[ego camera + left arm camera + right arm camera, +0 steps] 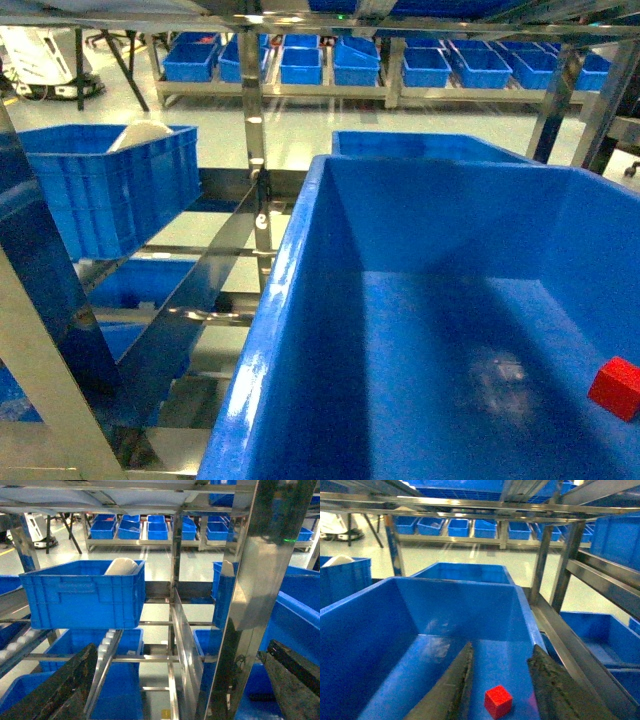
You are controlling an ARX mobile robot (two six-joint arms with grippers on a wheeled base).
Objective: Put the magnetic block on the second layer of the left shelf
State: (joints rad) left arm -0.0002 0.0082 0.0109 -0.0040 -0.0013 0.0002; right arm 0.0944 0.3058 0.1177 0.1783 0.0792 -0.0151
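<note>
- Fingers of the right gripper (500,680) fill the bottom of the right wrist view, spread apart, with the magnetic block (498,701) lying loose between them on the tub floor, touching neither.
- In the head view the red block (615,387) sits at the right edge of the large blue tub (300,300), near its right wall; no gripper shows there.
- The left gripper (175,690) shows its two dark fingers at the lower corners of the left wrist view, wide apart, nothing between them.
- Beyond it stands a steel upright (260,575) of the rack.
- Farther left, a blue crate (82,597) rests on the left shelf second layer (150,623), holding a white object (121,567).
- At the back, rows of blue bins (300,62) line low shelves.
</note>
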